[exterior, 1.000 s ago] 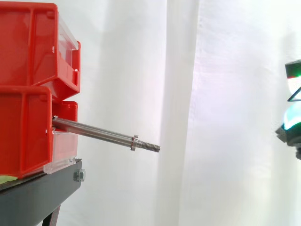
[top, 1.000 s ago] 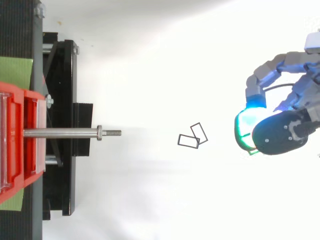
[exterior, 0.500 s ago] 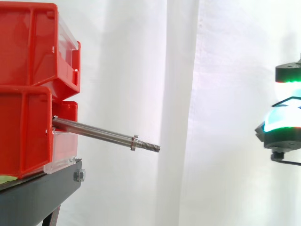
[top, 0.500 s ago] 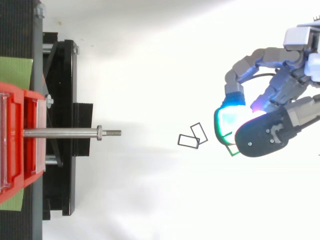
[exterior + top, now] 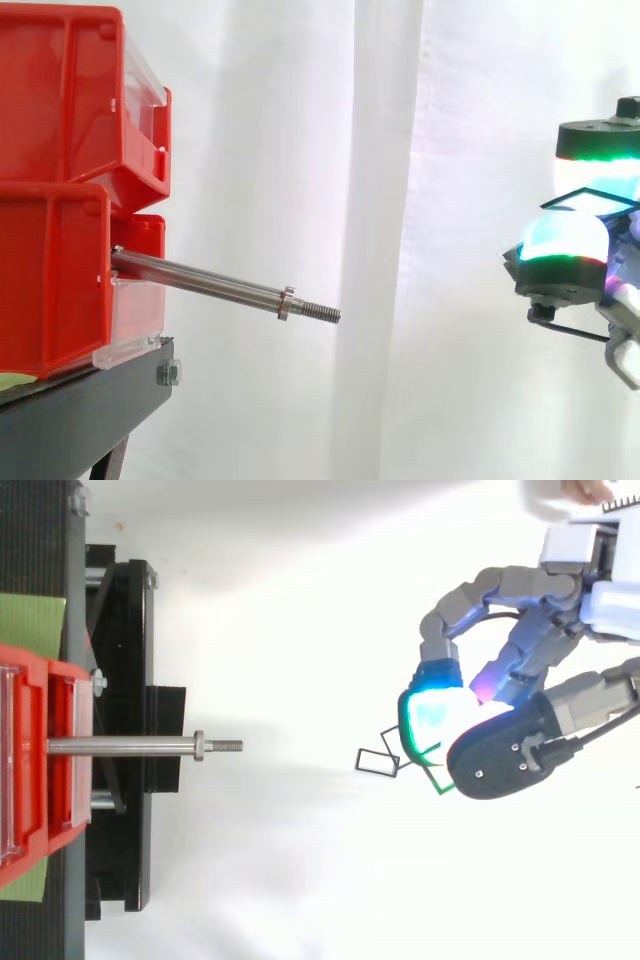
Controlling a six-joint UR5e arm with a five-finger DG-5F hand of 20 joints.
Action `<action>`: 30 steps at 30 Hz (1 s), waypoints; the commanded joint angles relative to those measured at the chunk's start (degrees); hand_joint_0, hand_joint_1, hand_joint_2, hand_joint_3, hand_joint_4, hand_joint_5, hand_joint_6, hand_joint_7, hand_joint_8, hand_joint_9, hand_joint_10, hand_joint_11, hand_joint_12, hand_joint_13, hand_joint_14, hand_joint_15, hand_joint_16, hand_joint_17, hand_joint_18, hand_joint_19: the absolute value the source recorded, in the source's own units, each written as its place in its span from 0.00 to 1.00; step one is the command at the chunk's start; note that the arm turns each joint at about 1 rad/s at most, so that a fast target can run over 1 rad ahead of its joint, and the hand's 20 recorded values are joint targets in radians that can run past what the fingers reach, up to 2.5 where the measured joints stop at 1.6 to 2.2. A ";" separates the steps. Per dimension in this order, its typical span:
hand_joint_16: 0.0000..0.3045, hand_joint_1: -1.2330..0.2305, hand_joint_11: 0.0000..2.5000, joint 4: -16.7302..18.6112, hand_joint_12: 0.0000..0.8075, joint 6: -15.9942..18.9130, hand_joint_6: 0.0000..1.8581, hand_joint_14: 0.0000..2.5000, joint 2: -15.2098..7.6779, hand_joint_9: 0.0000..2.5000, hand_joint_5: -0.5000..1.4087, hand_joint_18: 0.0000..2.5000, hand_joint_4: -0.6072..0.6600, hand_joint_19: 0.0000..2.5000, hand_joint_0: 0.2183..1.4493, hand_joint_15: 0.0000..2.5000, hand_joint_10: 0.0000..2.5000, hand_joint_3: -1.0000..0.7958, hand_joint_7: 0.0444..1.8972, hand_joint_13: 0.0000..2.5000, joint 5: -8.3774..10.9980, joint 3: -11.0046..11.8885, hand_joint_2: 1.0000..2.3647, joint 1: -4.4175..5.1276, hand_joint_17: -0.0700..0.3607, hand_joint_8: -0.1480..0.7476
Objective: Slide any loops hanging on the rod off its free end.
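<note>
A bare steel rod (image 5: 210, 285) sticks out of the red bins (image 5: 60, 180), sloping slightly down to its threaded free end (image 5: 322, 313). Nothing hangs on it. The top view shows the same rod (image 5: 130, 746) pointing right. My hand (image 5: 510, 760) hovers well to the right of the free end, its glowing pads pinched together on a thin wire loop (image 5: 437, 783). From the side, the hand (image 5: 565, 255) is a little above rod height, and the loop's dark edge shows between the pads. Two dark rectangular loops (image 5: 377, 763) lie on the white floor just left of the hand.
The red bins stand stacked on a black stand (image 5: 90, 400) at the left. A white curtain hangs behind. A wide open gap separates the rod's tip from the hand.
The hand has moved left toward the rod's free end, carrying the pinched loop. The rod and the two loops on the floor have not moved.
</note>
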 commanded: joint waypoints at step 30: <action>0.14 0.34 0.19 15.18 0.34 -11.18 0.49 0.00 0.00 0.41 0.17 0.39 0.40 0.18 0.33 0.09 0.01 0.44 0.58 0.38 -0.29 -4.48 0.01 0.42 0.39 0.48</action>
